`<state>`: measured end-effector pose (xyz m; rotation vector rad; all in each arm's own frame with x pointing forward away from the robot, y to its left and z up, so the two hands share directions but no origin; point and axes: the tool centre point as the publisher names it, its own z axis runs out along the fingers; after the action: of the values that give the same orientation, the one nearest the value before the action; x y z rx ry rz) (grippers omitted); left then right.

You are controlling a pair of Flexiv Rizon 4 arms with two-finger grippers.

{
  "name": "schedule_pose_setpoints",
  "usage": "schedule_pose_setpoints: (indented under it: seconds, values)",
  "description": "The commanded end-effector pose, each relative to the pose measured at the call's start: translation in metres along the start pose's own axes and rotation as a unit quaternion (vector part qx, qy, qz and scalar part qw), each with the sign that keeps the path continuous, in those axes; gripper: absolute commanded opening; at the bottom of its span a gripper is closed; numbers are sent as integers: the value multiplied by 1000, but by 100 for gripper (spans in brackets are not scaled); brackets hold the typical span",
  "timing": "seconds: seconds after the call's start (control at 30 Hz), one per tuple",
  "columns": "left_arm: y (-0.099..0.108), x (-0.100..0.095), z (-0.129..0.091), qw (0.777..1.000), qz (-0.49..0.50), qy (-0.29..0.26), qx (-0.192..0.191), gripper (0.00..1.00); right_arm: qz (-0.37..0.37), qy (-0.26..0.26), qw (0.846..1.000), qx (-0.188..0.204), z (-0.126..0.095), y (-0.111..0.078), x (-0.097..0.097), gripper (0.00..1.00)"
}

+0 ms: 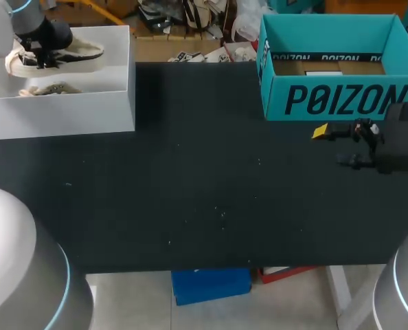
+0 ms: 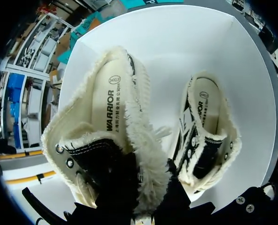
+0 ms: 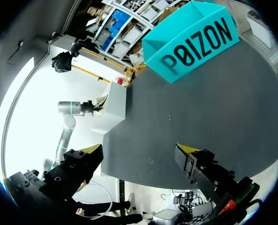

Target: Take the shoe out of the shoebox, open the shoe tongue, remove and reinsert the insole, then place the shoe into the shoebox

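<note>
A cream low-top shoe (image 1: 56,56) with a fleece lining and cream laces hangs above the white shoebox (image 1: 87,110) at the table's far left. My left gripper (image 1: 42,49) is shut on it. In the left wrist view this shoe (image 2: 106,136) fills the space ahead of the gripper, whose black fingers pinch the fleecy side wall and whose tips are hidden. A second matching shoe (image 2: 204,136) lies inside the shoebox (image 2: 176,42), and it shows in the head view (image 1: 49,89) too. My right gripper (image 1: 333,146) hovers open and empty at the table's right, in front of the teal box; its wrist view shows it (image 3: 140,152) over bare mat.
A teal open-topped cardboard box (image 1: 334,69) stands at the far right, and it appears in the right wrist view (image 3: 190,42) too. The black mat (image 1: 204,185) covers the table between the two boxes.
</note>
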<state>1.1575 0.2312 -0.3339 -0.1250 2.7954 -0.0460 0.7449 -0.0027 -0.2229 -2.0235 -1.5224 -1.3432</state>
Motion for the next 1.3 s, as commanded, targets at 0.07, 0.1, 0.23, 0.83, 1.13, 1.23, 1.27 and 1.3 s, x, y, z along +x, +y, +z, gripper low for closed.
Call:
schedule_pose_setpoints:
  seconds: [0.07, 0.1, 0.23, 0.83, 1.13, 1.23, 1.27, 1.3]
  values:
    - [-3, -9, 20, 1000, 11, 6, -7, 0, 0, 0, 1000, 0, 0, 0, 0, 100]
    - [-4, -8, 22, 1000, 7, 12, -5, 0, 0, 0, 1000, 0, 0, 0, 0, 100]
    - [-7, -3, 32, 1000, 8, 16, -7, 0, 0, 0, 1000, 0, 0, 0, 0, 100]
    - [-11, 2, 19, 999, -8, 22, -27, 60, 0, 0, 1000, 0, 0, 0, 0, 100]
    - [-15, -3, -45, 998, -23, 36, -48, 36, 0, 0, 1000, 0, 0, 0, 0, 100]
    - [-17, 2, -69, 998, -28, 41, -47, 28, 0, 0, 1000, 0, 0, 0, 0, 100]
    - [-19, 4, -77, 998, -27, 43, -40, 27, 0, 0, 1000, 0, 0, 0, 0, 100]
    - [-21, 6, -86, 998, -32, 45, -28, 27, 0, 0, 1000, 0, 0, 0, 0, 100]
